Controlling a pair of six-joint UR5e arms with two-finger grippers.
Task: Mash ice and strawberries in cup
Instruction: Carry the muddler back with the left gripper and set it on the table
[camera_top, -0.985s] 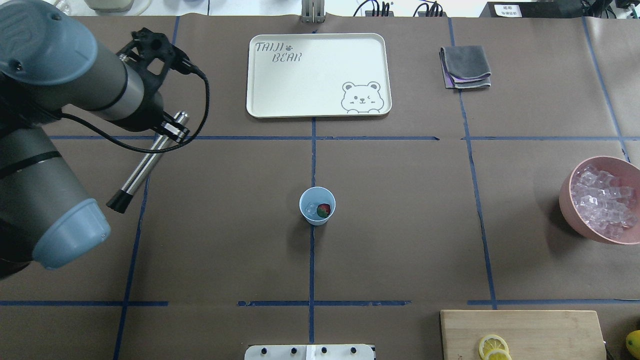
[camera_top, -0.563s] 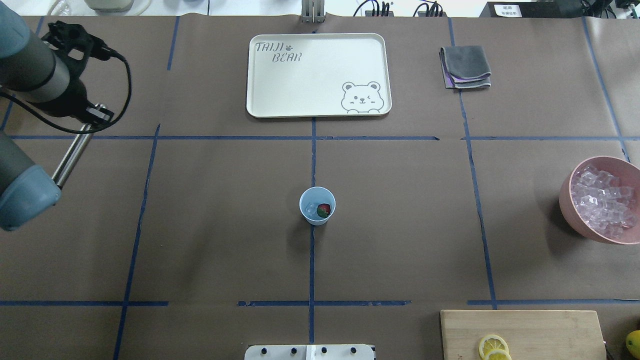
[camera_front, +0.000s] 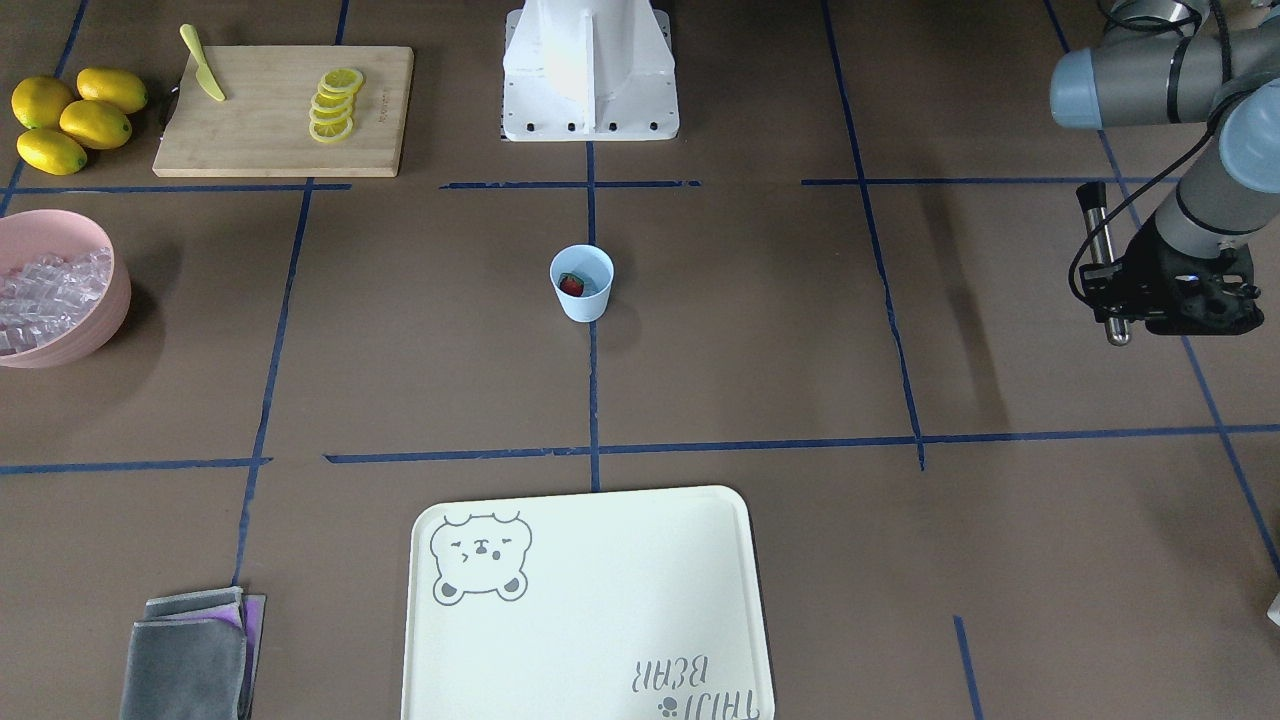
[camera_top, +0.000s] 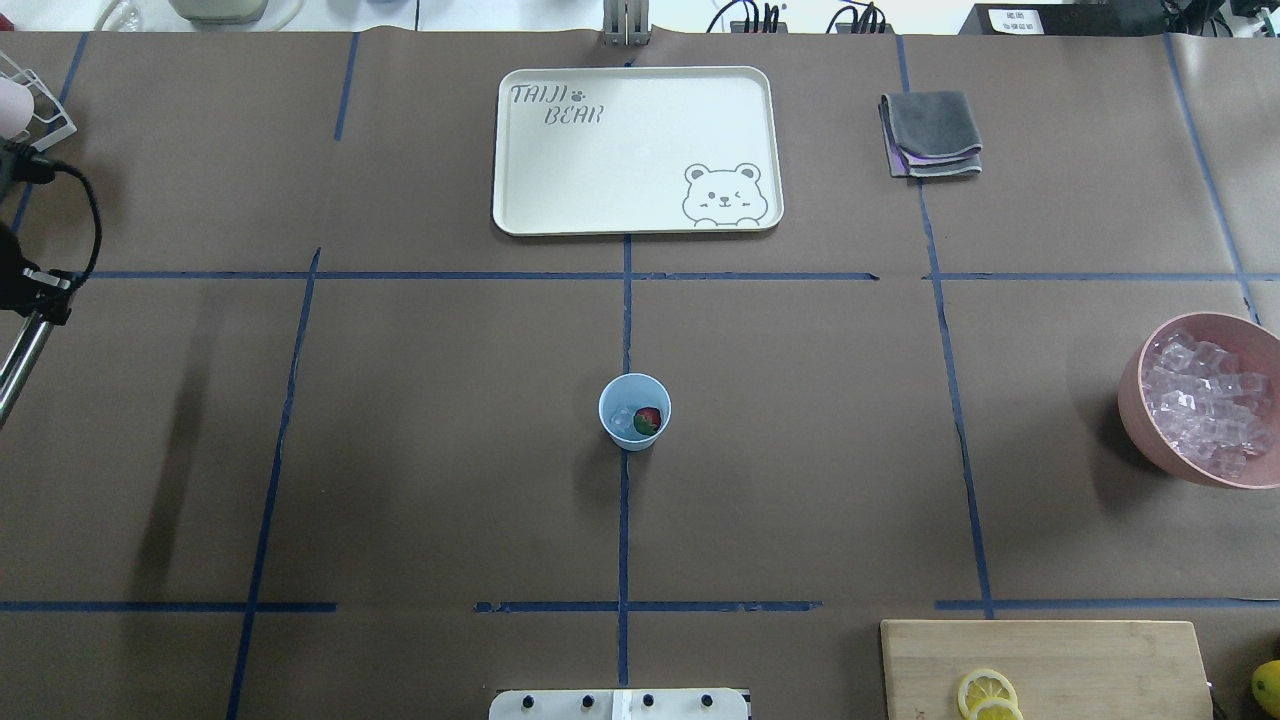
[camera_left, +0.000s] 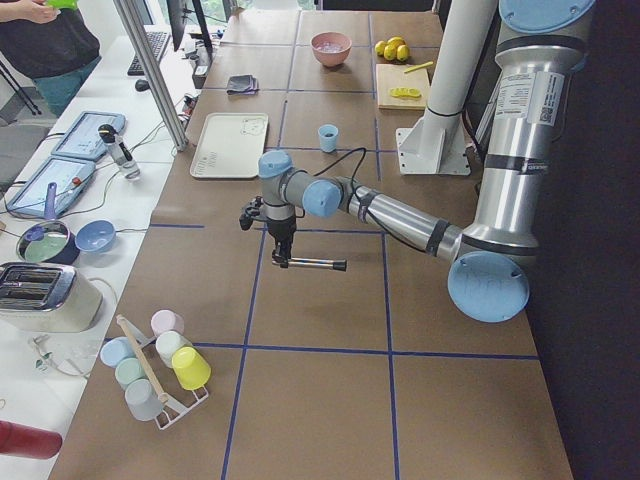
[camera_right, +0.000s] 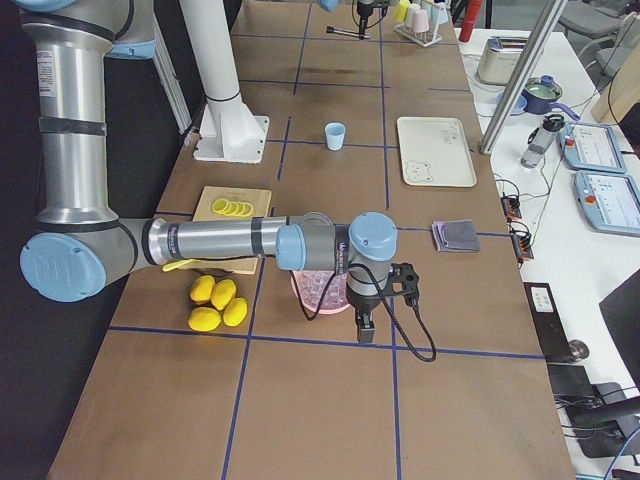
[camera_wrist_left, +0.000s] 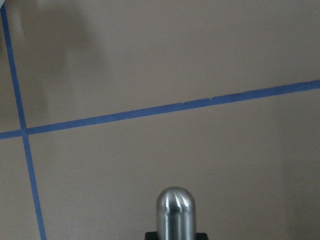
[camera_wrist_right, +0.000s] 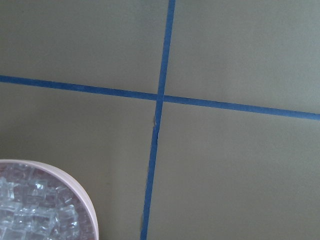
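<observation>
Holding the muddler (camera_front: 1097, 225) clamped, the left gripper (camera_front: 1112, 290) should carry it upright over the cup (camera_front: 582, 305) at mid-table, where strawberry (camera_top: 649, 420) and ice (camera_top: 622, 420) lie, and press straight down; the right gripper (camera_right: 362, 322) is empty, but whether its fingers are open or closed I cannot tell.

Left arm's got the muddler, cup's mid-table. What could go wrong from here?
1. The cup stands free, and the right gripper hangs far off by the pink bowl; pressing may tip or slide it.
2. The left gripper holds the muddler near one end, lying level; it may slip in the jaws under load.
</observation>
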